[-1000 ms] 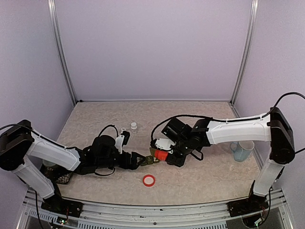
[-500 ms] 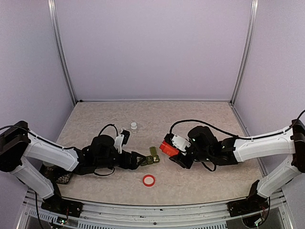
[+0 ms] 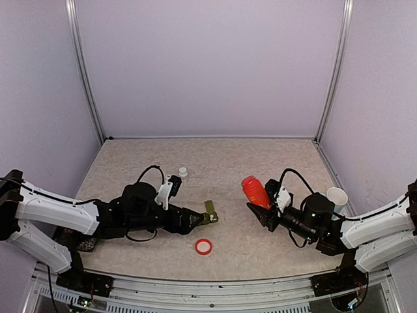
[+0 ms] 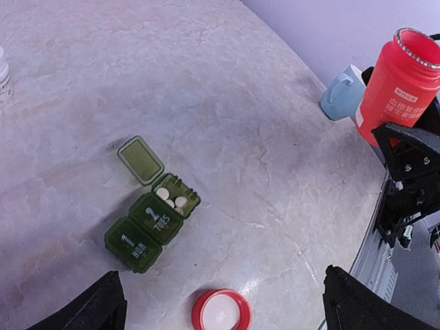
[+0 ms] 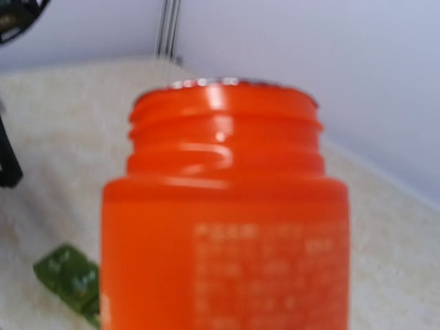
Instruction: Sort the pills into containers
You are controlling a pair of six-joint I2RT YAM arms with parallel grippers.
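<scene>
- left hand (image 3: 195, 220) is spread wide, gripping nothing. In its wrist view you only get the two dark fingers (image 4: 89, 309) poking in at the bottom corners
- the containers (image 4: 152, 216), that little dark green strip of three, sit on the surface (image 3: 228, 163) roughly mid-way between the two arms, just past the left hand's tips
- the end compartment has its lid flipped back and there are a few white pills (image 4: 172, 198) in it. The other two, marked 1 and 2, are shut
- right hand (image 3: 262, 207) is clamped on the lower part of a red bottle (image 3: 255, 191), held roughly upright off to the right of the strip, mouth open with no cap on it
- right wrist view is basically all bottle, with a blurry bit of the green strip at lower left
- red cap (image 3: 203, 246) lies on the surface near the strip, on the side toward the arm bases, white inside facing up
- pale blue mug (image 3: 335, 199) is over by the right edge, and a small white bottle (image 3: 183, 172) stands further back
</scene>
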